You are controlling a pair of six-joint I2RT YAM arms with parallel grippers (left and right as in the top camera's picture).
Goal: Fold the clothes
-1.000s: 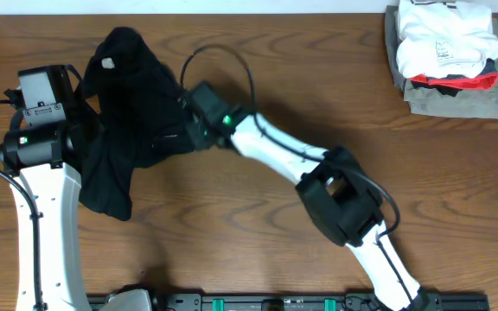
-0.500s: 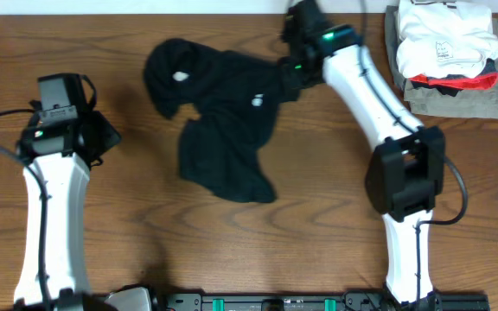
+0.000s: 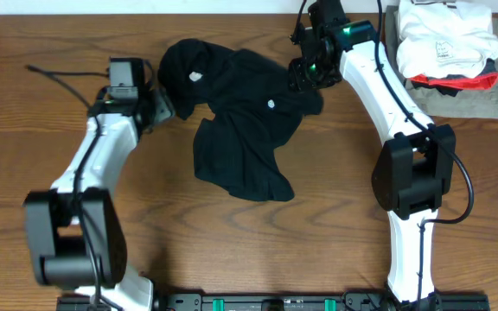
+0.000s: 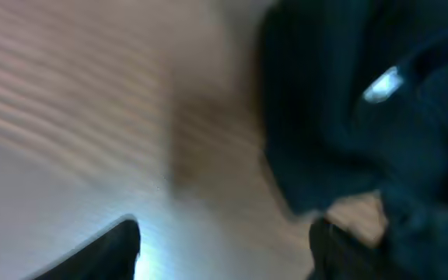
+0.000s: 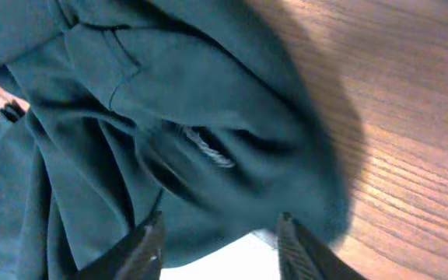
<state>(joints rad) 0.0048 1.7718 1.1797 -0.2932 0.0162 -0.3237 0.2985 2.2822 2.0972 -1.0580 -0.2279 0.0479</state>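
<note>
Crumpled black soft-fabric T-shirt (image 3: 240,130) lay apart from the stack of folded garments (image 3: 446,56), long axis slanting nearward from its white neck label (image 3: 195,76) at the far-from-stack end. We saw left gripper (image 4: 232,250) and right gripper (image 5: 220,245) parted, grasping nothing.

The T-shirt (image 3: 240,130) lies on the surface (image 3: 232,259) toward its far middle, with the left gripper (image 3: 158,108) just beside its left edge, the right gripper (image 3: 305,76) over its far right edge, and a stack of garments (image 3: 446,56) in the far right corner.
</note>
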